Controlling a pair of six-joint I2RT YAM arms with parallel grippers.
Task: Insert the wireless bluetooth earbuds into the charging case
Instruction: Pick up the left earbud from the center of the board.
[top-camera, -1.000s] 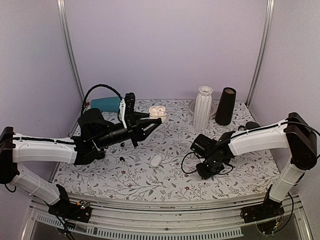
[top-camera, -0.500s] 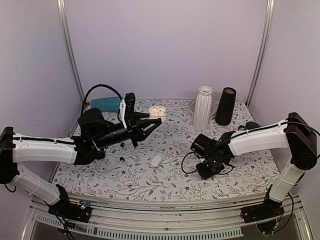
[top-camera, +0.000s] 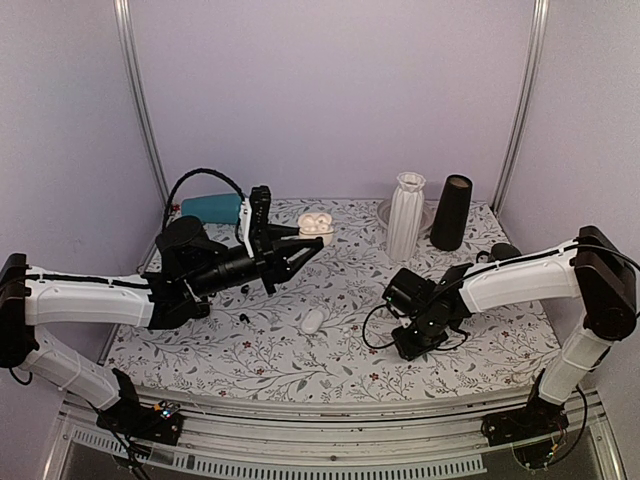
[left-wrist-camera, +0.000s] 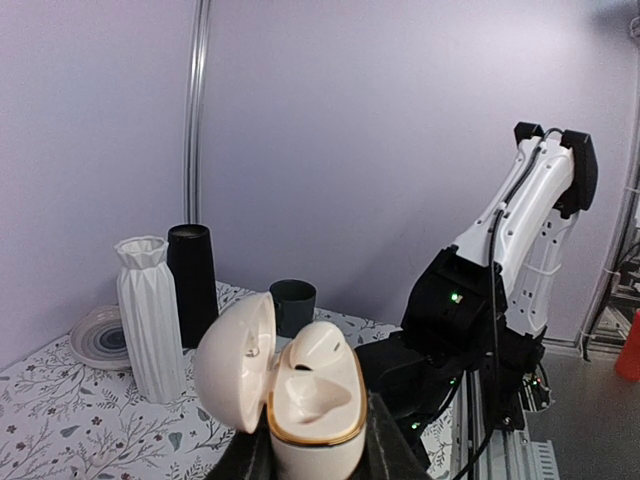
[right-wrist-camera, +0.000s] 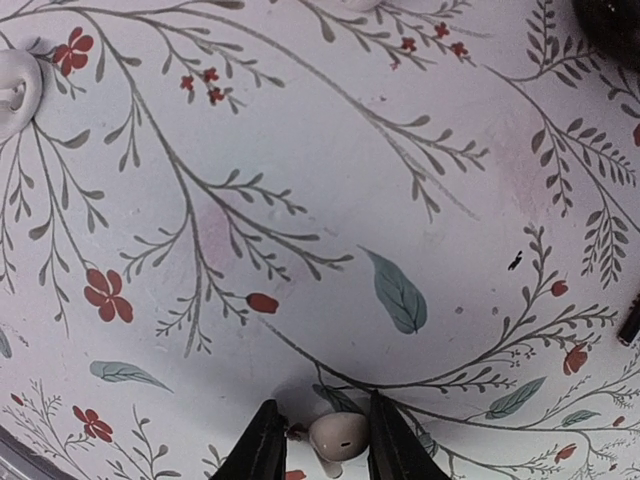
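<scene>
STEP: pick 1 small glossy cream earbud (right-wrist-camera: 338, 436) off floral-print tabletop (right-wrist-camera: 300, 200) | right gripper (right-wrist-camera: 320, 420): jaws narrow, straddling bud, not yet clamped | left gripper (left-wrist-camera: 318, 462): gripping open cream gold-rimmed charging case (left-wrist-camera: 310, 395), raised | ADVICE: centre, close gently (slippery shell), lift straight

Plain lilac walls (top-camera: 330, 90) are closing in the scene at the back and on both sides, and soft, even light is falling on them without hard shadows. A slim metal left post (top-camera: 140, 110) and a matching right post (top-camera: 520, 100) are rising in the rear corners. The table (top-camera: 340, 290) is carrying a white cloth (right-wrist-camera: 300, 150) printed with grey twigs and small red flowers, and a ribbed aluminium rail (top-camera: 330, 415) is running along its near edge.
</scene>
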